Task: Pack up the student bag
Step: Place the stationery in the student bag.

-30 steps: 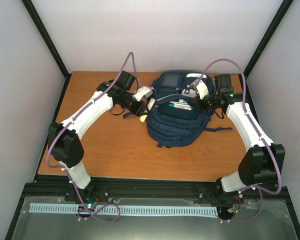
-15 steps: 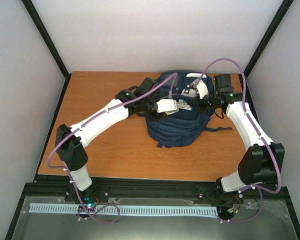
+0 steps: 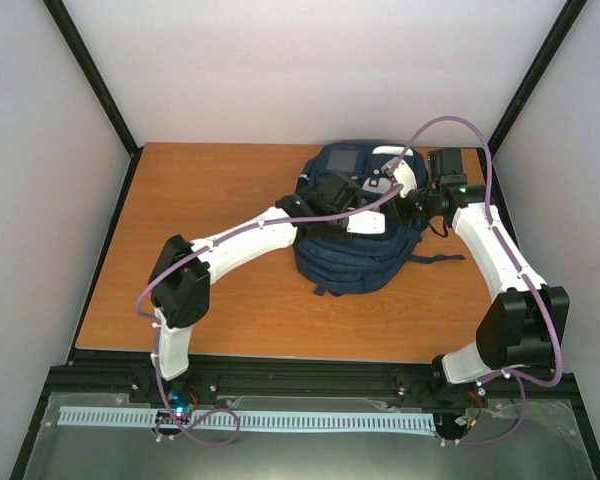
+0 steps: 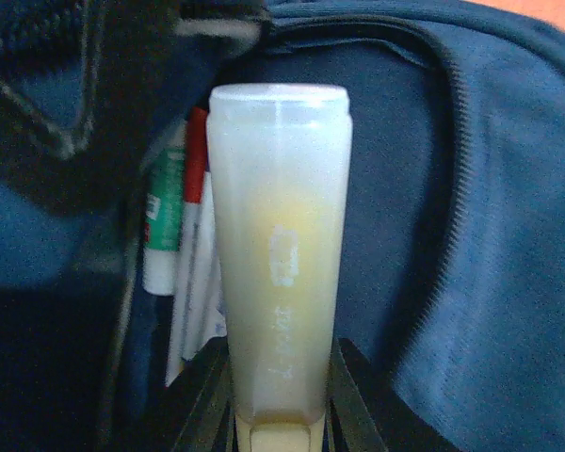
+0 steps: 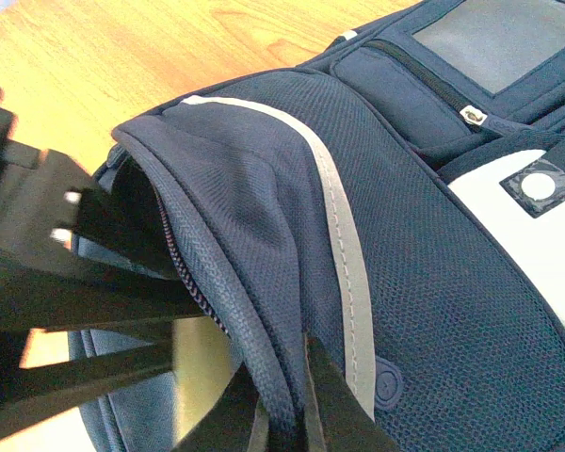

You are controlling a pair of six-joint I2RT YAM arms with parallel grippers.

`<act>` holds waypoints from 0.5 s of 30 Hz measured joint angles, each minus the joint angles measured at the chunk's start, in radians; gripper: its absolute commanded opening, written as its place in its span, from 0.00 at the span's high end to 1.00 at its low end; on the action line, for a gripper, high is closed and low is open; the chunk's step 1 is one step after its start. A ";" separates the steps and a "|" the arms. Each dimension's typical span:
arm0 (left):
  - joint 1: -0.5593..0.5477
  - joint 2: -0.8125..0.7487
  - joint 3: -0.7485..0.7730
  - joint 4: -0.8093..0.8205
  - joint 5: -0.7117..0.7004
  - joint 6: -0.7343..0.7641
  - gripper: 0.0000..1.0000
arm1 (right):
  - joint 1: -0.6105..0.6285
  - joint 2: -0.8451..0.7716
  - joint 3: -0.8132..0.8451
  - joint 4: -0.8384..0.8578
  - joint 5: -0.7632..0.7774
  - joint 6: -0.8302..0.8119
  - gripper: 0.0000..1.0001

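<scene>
The student bag [image 3: 355, 258], navy with a white front patch, lies on the table right of centre. My left gripper [image 3: 366, 222] hovers over its open pocket, shut on a pale yellow highlighter [image 4: 280, 254] with a translucent cap; its tip points into the opening. In the left wrist view the left gripper [image 4: 281, 400] clamps the highlighter's lower end. Inside the pocket lie a green-banded pen [image 4: 163, 226] and a red-capped pen [image 4: 197, 179]. My right gripper [image 5: 284, 407] is shut on the pocket's zippered flap edge [image 5: 235, 235], holding it lifted; from above, the right gripper [image 3: 393, 190] sits at the bag's far right.
The wooden table [image 3: 230, 300] shows bare board left of and in front of the bag. A dark strap [image 3: 445, 259] trails from the bag toward the right arm. White walls and black frame posts close in the workspace.
My left arm has swung right from beside the bag to above its open pocket, carrying the highlighter. The right arm and the held flap have not moved.
</scene>
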State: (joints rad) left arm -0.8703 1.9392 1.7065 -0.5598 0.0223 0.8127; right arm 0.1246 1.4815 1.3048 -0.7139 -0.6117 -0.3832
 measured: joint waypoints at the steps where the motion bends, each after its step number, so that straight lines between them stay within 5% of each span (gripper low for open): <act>1: -0.004 0.013 0.005 0.021 -0.022 0.005 0.87 | 0.000 0.000 0.000 0.000 -0.001 0.000 0.97; 8: -0.012 0.105 0.043 0.135 -0.198 0.017 0.45 | -0.001 0.000 0.000 0.011 0.008 0.002 0.97; 15: -0.015 0.073 0.025 0.120 -0.191 -0.030 0.41 | -0.002 0.000 0.000 0.018 0.003 0.006 0.97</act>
State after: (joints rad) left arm -0.8856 2.0125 1.7317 -0.4400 -0.1688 0.7826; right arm 0.1223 1.4811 1.3045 -0.6960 -0.6090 -0.3767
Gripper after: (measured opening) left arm 0.588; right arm 0.029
